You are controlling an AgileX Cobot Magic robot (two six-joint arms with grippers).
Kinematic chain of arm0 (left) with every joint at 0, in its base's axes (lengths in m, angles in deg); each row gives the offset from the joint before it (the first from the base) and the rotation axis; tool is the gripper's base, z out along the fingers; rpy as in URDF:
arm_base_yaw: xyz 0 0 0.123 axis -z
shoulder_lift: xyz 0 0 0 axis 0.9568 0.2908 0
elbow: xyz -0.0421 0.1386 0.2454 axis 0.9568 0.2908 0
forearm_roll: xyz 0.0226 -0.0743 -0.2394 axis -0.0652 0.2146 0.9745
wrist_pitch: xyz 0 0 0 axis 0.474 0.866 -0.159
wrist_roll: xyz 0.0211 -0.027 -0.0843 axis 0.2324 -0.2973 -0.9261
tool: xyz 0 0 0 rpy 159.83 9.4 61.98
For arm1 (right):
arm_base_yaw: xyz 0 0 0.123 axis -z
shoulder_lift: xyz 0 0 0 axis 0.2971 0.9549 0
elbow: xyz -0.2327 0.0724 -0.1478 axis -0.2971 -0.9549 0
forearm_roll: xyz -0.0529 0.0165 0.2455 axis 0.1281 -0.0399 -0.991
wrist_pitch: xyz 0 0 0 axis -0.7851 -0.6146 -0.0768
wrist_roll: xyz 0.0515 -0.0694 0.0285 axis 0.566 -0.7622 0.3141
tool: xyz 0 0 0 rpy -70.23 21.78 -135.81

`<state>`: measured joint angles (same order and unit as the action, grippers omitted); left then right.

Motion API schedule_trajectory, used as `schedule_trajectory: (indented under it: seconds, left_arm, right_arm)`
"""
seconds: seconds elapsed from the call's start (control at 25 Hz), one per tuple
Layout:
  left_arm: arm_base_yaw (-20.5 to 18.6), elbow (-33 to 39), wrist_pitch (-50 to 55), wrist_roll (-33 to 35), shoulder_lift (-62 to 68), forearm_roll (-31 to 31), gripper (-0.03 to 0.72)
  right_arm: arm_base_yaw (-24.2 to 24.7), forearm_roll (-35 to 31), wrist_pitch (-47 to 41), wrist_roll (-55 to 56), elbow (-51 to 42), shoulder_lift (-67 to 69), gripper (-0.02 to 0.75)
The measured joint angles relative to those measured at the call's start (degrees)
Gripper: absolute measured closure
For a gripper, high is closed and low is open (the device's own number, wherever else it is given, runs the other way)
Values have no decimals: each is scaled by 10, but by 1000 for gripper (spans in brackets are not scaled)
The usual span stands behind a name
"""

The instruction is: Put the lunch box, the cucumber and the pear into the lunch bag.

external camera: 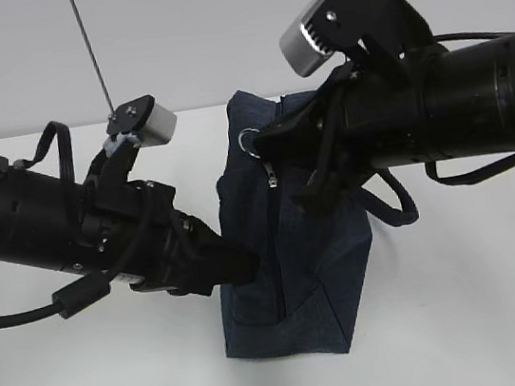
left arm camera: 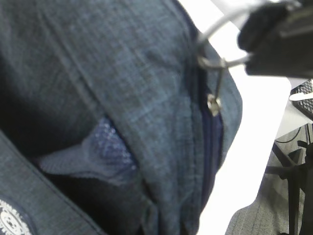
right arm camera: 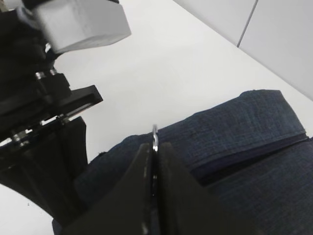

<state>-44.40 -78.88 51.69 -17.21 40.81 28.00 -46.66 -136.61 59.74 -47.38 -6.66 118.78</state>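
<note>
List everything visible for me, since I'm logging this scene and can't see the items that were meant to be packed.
lunch bag: one, dark navy, upright mid-table between the arms.
zipper ring pull: one, silver metal, at the bag's top left.
strap handles: dark loops, beside the bag.
table: one, white, under everything.
lunch box, cucumber, pear: not visible.
left gripper: one, black, jaws shut against the bag's left side.
right gripper: one, black, jaws shut on the ring pull.

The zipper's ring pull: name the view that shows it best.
The left wrist view: the ring pull hangs in the right end effector, with its tab dangling below. The exterior view shows it small; the right wrist view shows only a sliver between closed jaws.
</note>
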Motion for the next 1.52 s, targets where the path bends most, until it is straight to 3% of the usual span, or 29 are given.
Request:
schedule_trajectory:
  seconds: [0.16,0.48,1.52]
  left_arm:
    - [0,0,0,-5,0,-4,682]
    - [0,-1,4,-37,0,-26,682]
    - [0,-1,7,-47,0,-28,683]
  right_arm:
    - [18,-1,-3,-2,20,18,738]
    - [99,-1,-85,-2,45,51,738]
    - [179,4,-125,-38,190,213,738]
